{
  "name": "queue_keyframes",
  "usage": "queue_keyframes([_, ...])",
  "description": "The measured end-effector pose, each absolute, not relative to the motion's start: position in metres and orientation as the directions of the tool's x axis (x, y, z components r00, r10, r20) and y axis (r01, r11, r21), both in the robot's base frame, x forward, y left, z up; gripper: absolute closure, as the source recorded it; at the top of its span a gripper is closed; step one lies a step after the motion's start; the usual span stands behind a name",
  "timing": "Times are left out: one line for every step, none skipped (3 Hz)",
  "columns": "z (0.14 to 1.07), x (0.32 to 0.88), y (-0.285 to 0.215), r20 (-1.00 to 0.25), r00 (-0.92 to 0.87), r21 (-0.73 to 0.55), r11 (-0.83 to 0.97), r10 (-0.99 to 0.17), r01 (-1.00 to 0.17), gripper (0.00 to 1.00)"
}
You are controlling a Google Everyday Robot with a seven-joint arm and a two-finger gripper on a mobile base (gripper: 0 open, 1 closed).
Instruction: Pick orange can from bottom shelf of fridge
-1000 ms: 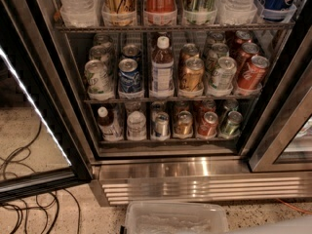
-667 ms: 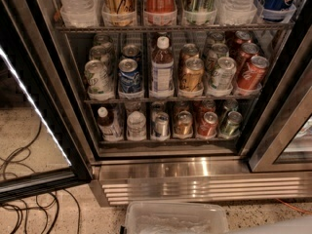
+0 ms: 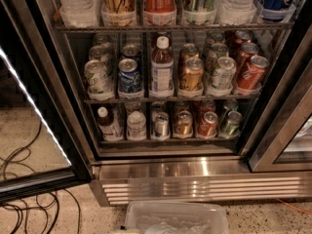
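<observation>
Orange can [image 3: 207, 124] right of gold can [image 3: 184, 123]: likely light, stiff, slick; grasp mid-body; gripper barely in view, state unknown.

My gripper is barely in view at the bottom edge, in front of the fridge [image 3: 195, 169], and only its tip shows. Below the fridge lies a clear plastic tub [image 3: 175, 217]; I can't tell whether it's the robot's.

Small red-orange drink can [image 3: 207, 124] w/ silver top: glossy metal. Lowest dark wire rack [image 3: 146, 141]: thin matt metal. Glass-door fridge [image 3: 195, 168]: black frame, ribbed stainless base, shiny. Near clear bin [image 3: 175, 214]: cloudy plastic. Speckled floor [image 3: 29, 130]: matt, stone-like. Gripper partly in frame.
</observation>
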State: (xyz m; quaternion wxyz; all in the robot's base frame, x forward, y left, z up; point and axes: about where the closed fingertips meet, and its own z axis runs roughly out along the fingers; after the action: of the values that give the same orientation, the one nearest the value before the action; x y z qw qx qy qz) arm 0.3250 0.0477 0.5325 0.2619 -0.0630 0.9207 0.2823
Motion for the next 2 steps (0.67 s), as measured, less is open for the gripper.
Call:
queue_keyframes([0.55,0.347,0.023,-0.587,-0.796,0.521,0.822,0.149,-0.23,0.0])
queue_keyframes([0.568,0.368,-0.022,-0.66,-0.701,0.523,0.835,0.271,-0.169,0.0])
